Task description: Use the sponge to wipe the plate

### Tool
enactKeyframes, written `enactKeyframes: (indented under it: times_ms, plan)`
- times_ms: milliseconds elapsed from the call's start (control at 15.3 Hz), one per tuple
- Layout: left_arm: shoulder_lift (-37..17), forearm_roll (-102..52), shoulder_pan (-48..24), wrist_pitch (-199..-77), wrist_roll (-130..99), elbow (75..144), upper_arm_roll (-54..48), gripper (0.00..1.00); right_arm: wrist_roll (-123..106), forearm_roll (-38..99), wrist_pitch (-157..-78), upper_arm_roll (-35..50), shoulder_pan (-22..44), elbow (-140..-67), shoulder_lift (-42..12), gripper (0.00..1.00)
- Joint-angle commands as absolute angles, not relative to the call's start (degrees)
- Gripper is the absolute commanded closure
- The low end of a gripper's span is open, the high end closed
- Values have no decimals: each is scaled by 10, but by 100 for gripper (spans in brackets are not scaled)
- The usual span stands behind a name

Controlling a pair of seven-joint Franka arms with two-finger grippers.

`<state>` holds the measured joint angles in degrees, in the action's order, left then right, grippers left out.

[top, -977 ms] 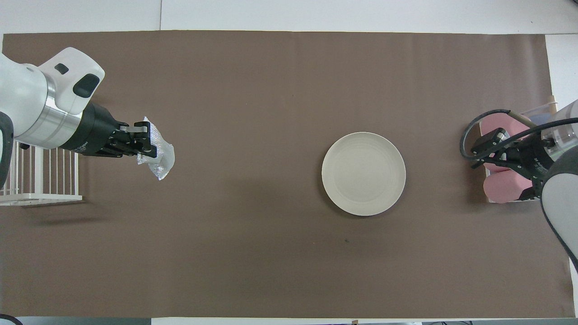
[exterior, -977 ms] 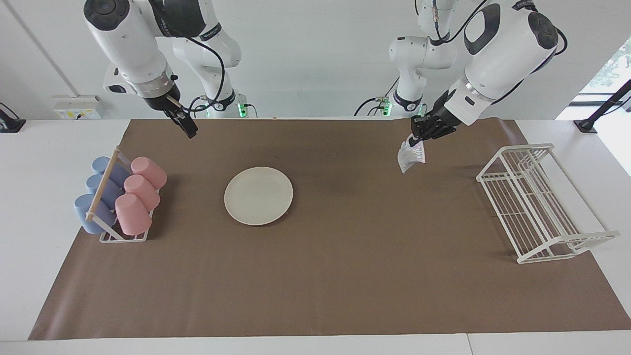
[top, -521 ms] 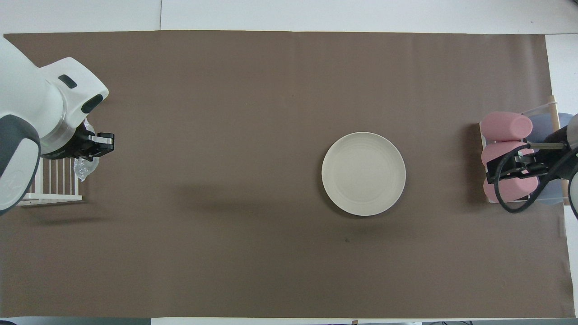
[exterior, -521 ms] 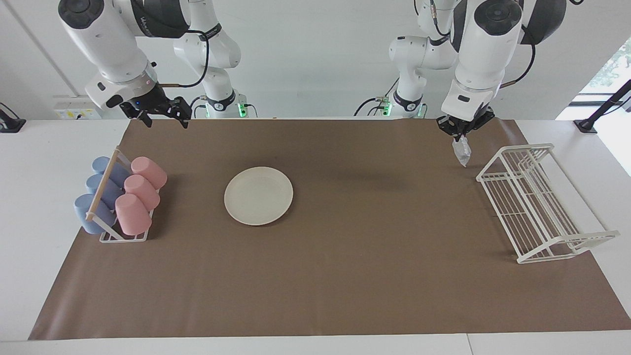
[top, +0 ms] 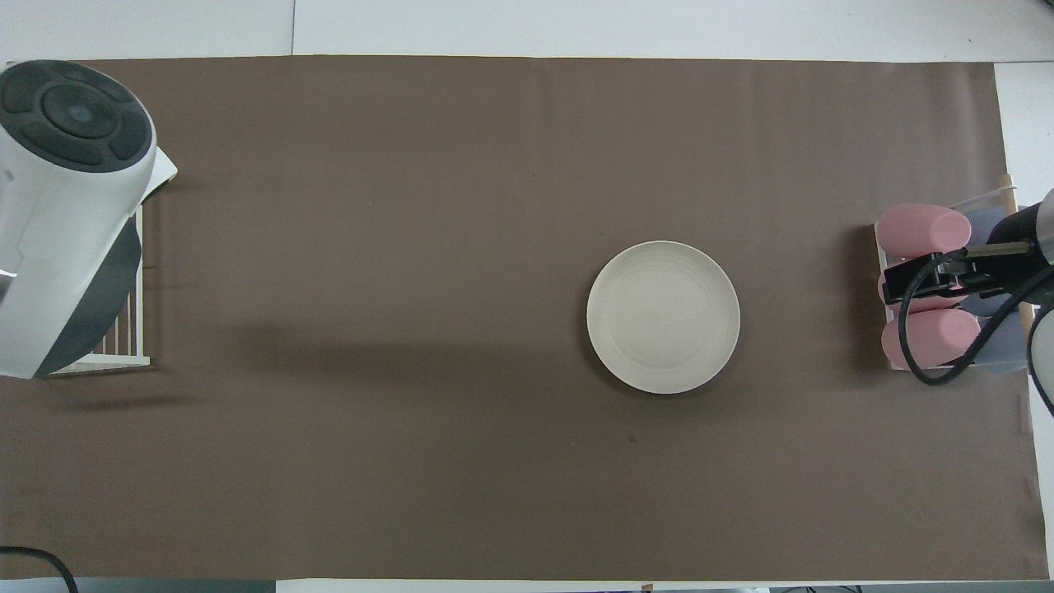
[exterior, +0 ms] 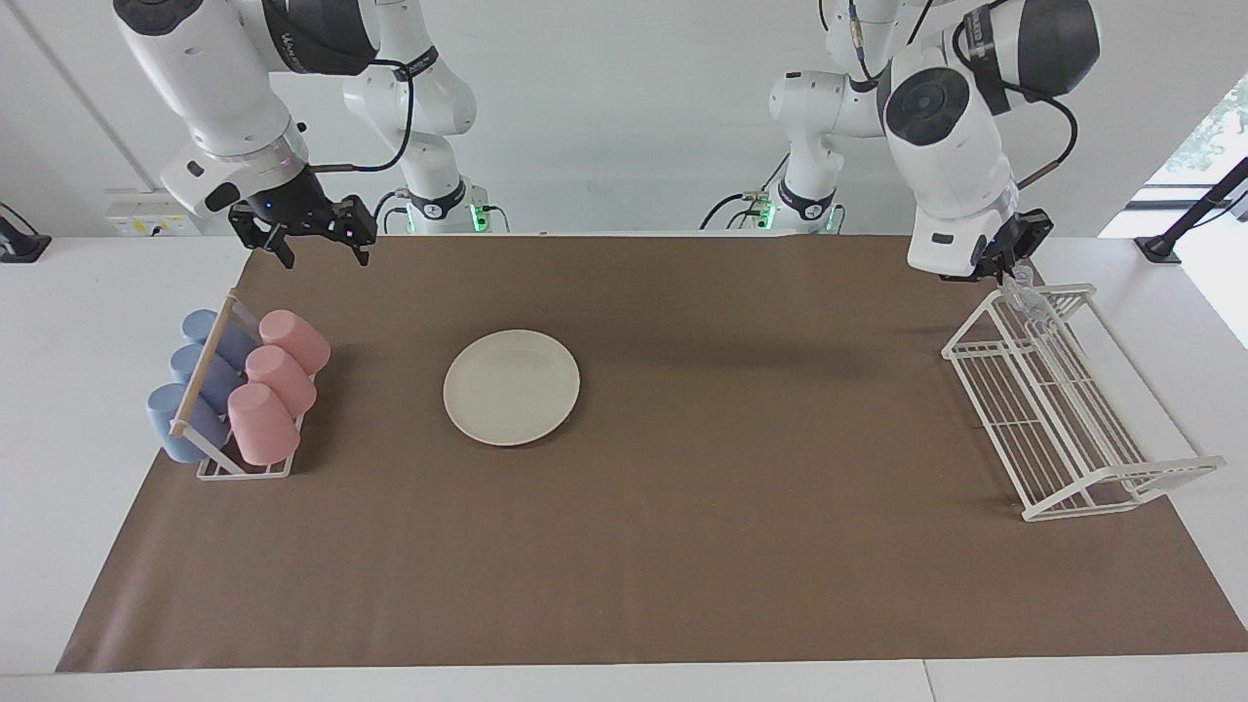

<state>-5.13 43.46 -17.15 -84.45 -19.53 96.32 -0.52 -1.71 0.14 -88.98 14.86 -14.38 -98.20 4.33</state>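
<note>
Plate (exterior: 511,387) lies flat at centre-left of the facing frame, bare. Sponge (exterior: 1021,289) hangs pinched in the left gripper (exterior: 1014,268) at upper right, over the white rack (exterior: 1072,409), well apart from the plate. Right gripper (exterior: 302,234), fingers spread, waits at upper left over the mat's edge.
</note>
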Motion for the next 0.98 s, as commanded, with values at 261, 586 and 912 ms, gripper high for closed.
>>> enactKeyframes:
  times_ms: [261, 586, 912]
  plan:
    - [-143, 595, -148, -917, -211, 1009, -5, 100, -33, 3, -905, 53, -27, -994, 50, 0]
    - [-147, 602, -119, -966, -243, 1031, -6, 100, -37, -11, -907, -1, 17, -993, 36, 0]
    - [-138, 602, -111, -1001, -265, 1070, -5, 100, -43, -11, -904, -53, 63, -993, 37, 0]
